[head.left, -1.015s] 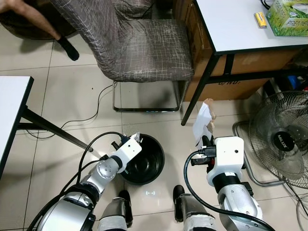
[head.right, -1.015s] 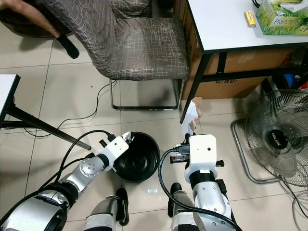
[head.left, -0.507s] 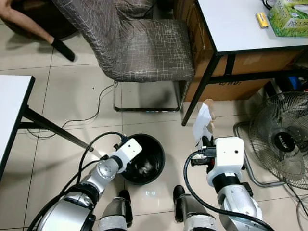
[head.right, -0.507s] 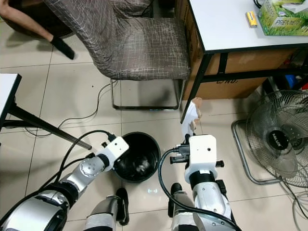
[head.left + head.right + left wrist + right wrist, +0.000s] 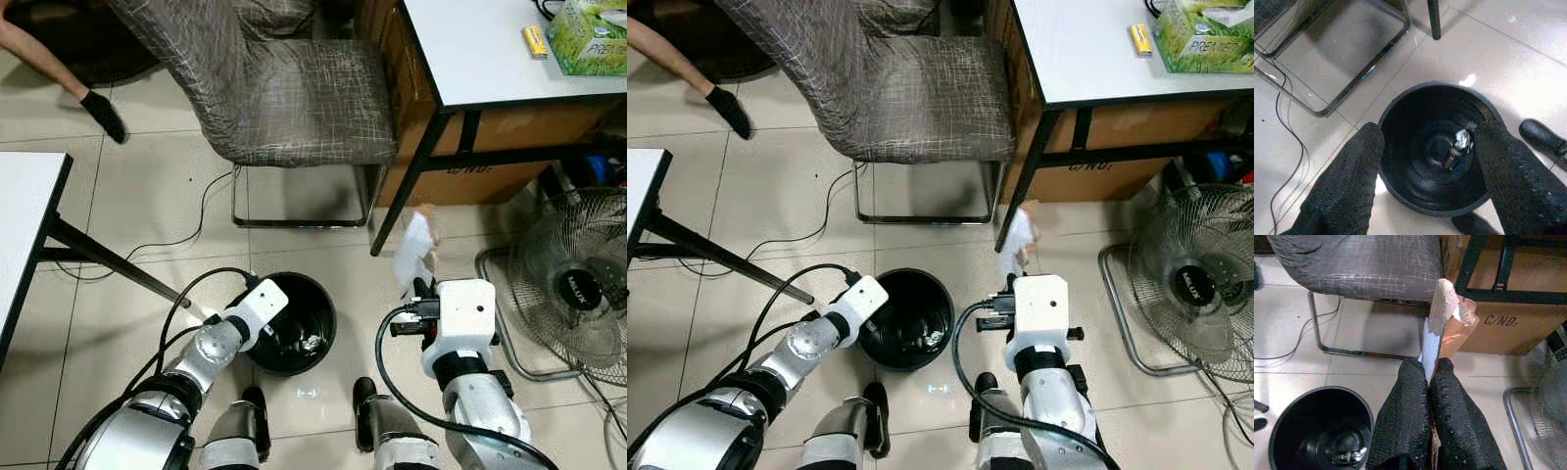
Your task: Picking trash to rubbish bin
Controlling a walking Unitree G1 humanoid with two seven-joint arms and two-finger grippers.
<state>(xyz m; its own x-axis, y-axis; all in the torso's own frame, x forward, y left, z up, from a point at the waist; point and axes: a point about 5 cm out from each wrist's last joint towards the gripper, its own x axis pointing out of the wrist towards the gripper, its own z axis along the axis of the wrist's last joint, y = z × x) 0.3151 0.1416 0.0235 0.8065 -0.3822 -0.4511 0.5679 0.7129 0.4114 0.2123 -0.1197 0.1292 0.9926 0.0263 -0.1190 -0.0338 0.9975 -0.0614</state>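
The left claw (image 5: pixel 1425 181) hung spread wide and empty above the round black plastic rubbish bin (image 5: pixel 291 325), where a small crumpled shiny scrap (image 5: pixel 1459 144) lay at the bottom. The right claw (image 5: pixel 1429 382) was clamped on a torn white-and-brown paper scrap (image 5: pixel 1445 325), beside the bin.

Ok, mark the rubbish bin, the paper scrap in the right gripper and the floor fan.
rubbish bin (image 5: pixel 323 305), left eye view, on its black rim.
paper scrap (image 5: pixel 1440 308), right wrist view, on its white upper part above the fingers.
floor fan (image 5: pixel 1198 282), right eye view, on the dark hub of its grille.
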